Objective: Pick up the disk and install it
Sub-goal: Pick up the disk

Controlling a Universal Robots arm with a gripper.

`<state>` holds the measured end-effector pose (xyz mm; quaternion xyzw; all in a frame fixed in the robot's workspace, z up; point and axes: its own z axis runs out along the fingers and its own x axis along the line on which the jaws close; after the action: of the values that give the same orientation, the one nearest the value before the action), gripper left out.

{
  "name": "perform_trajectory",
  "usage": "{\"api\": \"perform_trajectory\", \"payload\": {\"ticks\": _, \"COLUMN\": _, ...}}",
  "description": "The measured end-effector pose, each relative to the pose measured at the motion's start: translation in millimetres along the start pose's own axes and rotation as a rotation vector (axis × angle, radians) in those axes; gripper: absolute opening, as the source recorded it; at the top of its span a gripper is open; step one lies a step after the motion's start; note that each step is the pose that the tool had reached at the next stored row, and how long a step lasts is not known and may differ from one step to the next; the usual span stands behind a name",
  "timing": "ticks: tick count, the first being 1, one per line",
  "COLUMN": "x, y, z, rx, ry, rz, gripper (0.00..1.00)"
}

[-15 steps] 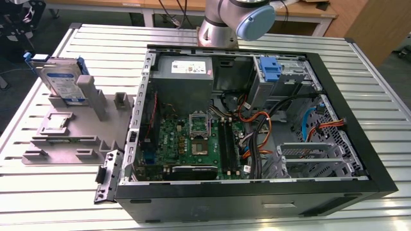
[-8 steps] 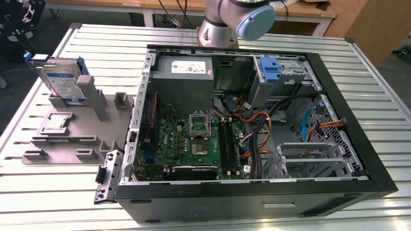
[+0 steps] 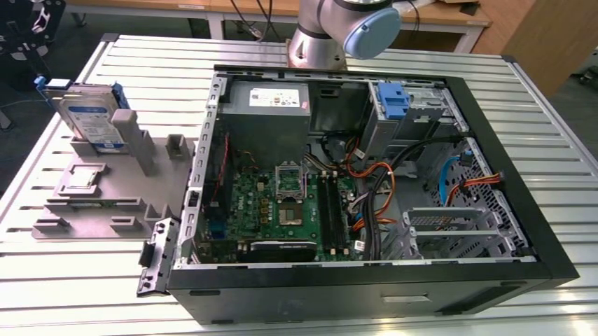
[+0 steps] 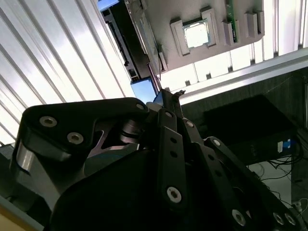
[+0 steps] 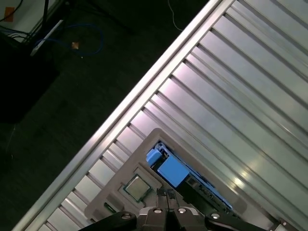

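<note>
Disk stands on edge in a slot of the grey fixture at the exterior view's left, with blue rails along its sides. A processor chip lies in the fixture near it. The open computer case sits just beside the fixture on the ribbed aluminium table. In the first wrist view the gripper hangs over the disk, fingertips pressed together and pinching nothing.

Disk stands on edge in a grey fixture on the ribbed metal table, blue rail facing the camera. Processor chip sits in a recess just beside it. Gripper (tips drawn together) hangs near both. Blue cable lies on the dark floor.
</note>
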<state>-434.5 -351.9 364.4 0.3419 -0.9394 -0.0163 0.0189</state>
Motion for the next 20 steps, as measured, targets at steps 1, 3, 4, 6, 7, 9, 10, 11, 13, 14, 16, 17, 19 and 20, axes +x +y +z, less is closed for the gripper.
{"api": "perform_trajectory", "payload": {"ticks": 1, "x": 0.0, "y": 0.0, "z": 0.0, "rx": 0.0001, "ry": 0.0003, "rz": -0.005, "gripper": 0.1}}
{"api": "perform_trajectory", "payload": {"ticks": 3, "x": 0.0, "y": 0.0, "z": 0.0, "rx": 0.0004, "ry": 0.0008, "rz": -0.017, "gripper": 0.1}}
{"api": "perform_trajectory", "payload": {"ticks": 4, "x": 0.0, "y": 0.0, "z": 0.0, "rx": 0.0005, "ry": 0.001, "rz": -0.022, "gripper": 0.1}}
{"api": "perform_trajectory", "payload": {"ticks": 6, "x": 0.0, "y": 0.0, "z": 0.0, "rx": 0.0007, "ry": 0.0015, "rz": -0.031, "gripper": 0.1}}
{"api": "perform_trajectory", "payload": {"ticks": 7, "x": 0.0, "y": 0.0, "z": -0.1, "rx": 0.0008, "ry": 0.0016, "rz": -0.035, "gripper": 0.1}}
{"api": "perform_trajectory", "payload": {"ticks": 9, "x": 0.0, "y": 0.0, "z": 0.0, "rx": 0.0009, "ry": 0.0017, "rz": -0.037, "gripper": 0.1}}
{"api": "perform_trajectory", "payload": {"ticks": 10, "x": 0.0, "y": 0.0, "z": 0.0, "rx": 0.0004, "ry": 0.0013, "rz": -0.041, "gripper": 0.1}}
{"api": "perform_trajectory", "payload": {"ticks": 11, "x": 0.0, "y": 0.0, "z": -0.1, "rx": -0.0002, "ry": 0.0011, "rz": -0.044, "gripper": 0.1}}
{"api": "perform_trajectory", "payload": {"ticks": 13, "x": 0.0, "y": 0.0, "z": -0.1, "rx": -0.0001, "ry": 0.001, "rz": -0.045, "gripper": 0.1}}
{"api": "perform_trajectory", "payload": {"ticks": 14, "x": 0.0, "y": 0.0, "z": 0.0, "rx": -0.0002, "ry": 0.0009, "rz": -0.045, "gripper": 0.1}}
{"api": "perform_trajectory", "payload": {"ticks": 16, "x": 0.0, "y": 0.0, "z": 0.0, "rx": -0.0002, "ry": 0.0007, "rz": -0.046, "gripper": 0.1}}
{"api": "perform_trajectory", "payload": {"ticks": 17, "x": 0.0, "y": 0.0, "z": 0.0, "rx": -0.0003, "ry": 0.0007, "rz": -0.046, "gripper": 0.1}}
{"api": "perform_trajectory", "payload": {"ticks": 19, "x": 0.0, "y": 0.0, "z": 0.0, "rx": -0.0004, "ry": 0.0008, "rz": -0.046, "gripper": 0.1}}
{"api": "perform_trajectory", "payload": {"ticks": 20, "x": 0.0, "y": 0.0, "z": -0.1, "rx": -0.0004, "ry": 0.0008, "rz": -0.046, "gripper": 0.1}}
